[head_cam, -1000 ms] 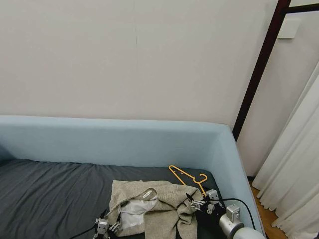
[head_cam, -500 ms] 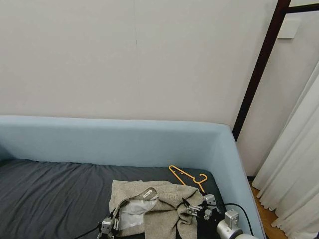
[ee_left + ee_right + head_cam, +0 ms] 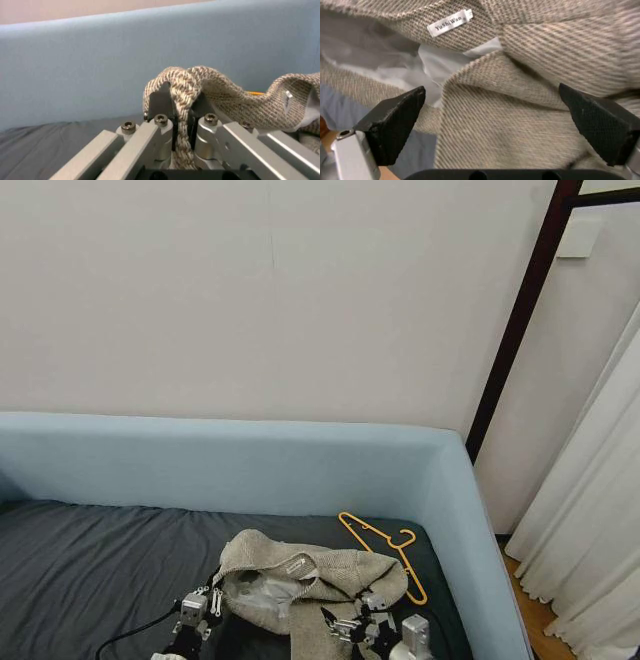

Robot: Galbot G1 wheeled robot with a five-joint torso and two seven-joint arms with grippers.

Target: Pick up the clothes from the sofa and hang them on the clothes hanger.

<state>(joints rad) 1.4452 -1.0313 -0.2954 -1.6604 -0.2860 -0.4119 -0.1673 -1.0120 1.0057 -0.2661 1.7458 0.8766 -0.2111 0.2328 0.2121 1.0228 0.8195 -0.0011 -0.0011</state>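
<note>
Two grippers at the jacket

My left gripper (image 3: 181, 112) pinches a humped fold of the beige woven jacket (image 3: 335, 572) at its 9 o'clock edge. My right gripper (image 3: 495, 125) hangs spread over the cloth at 5 o'clock. The jacket lies on the dark grey sofa cushion (image 3: 90, 570). An orange wire hanger (image 3: 383, 544) rests just beside it at 2 o'clock, with the light-blue backrest (image 3: 200, 465) beyond.

Rough, matt woven-cloth jacket (image 3: 335, 572)

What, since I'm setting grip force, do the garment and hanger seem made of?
Garment: coarse wool-like twill, matte beige, diagonal ribs showing; lining looks smooth, pale synthetic. Hanger: thin orange rod, probably plastic or coated wire; too slender to tell.
</note>
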